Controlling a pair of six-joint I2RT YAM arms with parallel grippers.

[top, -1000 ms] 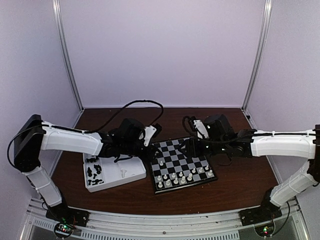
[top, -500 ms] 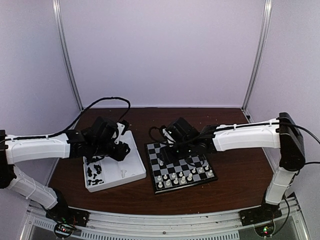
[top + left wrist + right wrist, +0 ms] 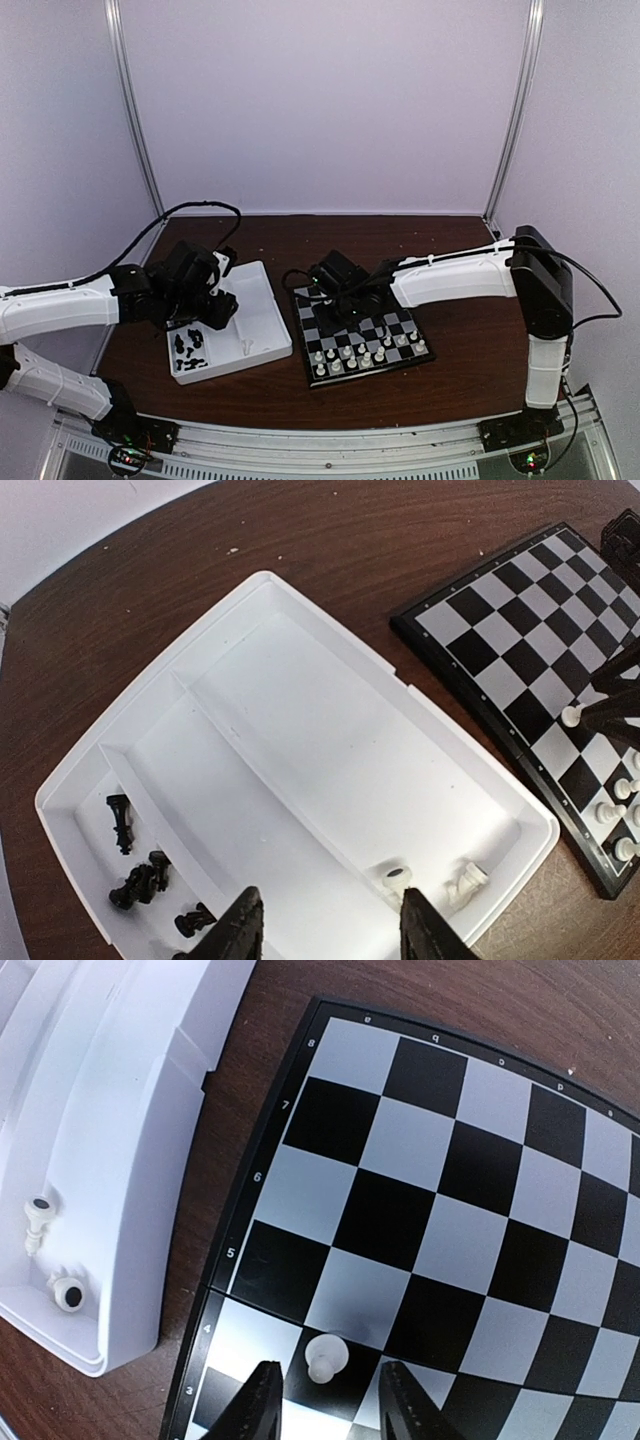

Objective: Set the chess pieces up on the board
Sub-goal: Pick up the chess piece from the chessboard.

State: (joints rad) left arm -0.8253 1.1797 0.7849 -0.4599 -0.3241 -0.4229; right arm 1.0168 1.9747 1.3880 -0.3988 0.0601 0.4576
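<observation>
From the top camera we see the board (image 3: 395,325) lying right of centre on the brown table (image 3: 480,350), with a white tray (image 3: 255,310) just beside its left edge. White pieces (image 3: 362,356) stand along the board's near side, and black pieces (image 3: 188,348) lie in the tray's near left compartment. The left gripper (image 3: 212,305) hangs over the tray and the right gripper (image 3: 338,300) over the board's far left part. From here we cannot tell how either pair of jaws stands.

Through the left wrist camera we see that gripper's jaws apart with nothing between them, above the tray's middle compartment. Two white tray pieces (image 3: 400,880) lie in the large compartment's corner, near one fingertip. The black pieces sit in the narrow side compartment. At the right edge of the view, dark fingers reach down beside a lone white pawn (image 3: 571,716) on the board.

Through the right wrist camera we see the white pawn standing upright on a dark square close to the board's left edge. The right gripper's jaws are spread on either side of it, with a small gap on each side and no contact. The tray lies just beside the board.
</observation>
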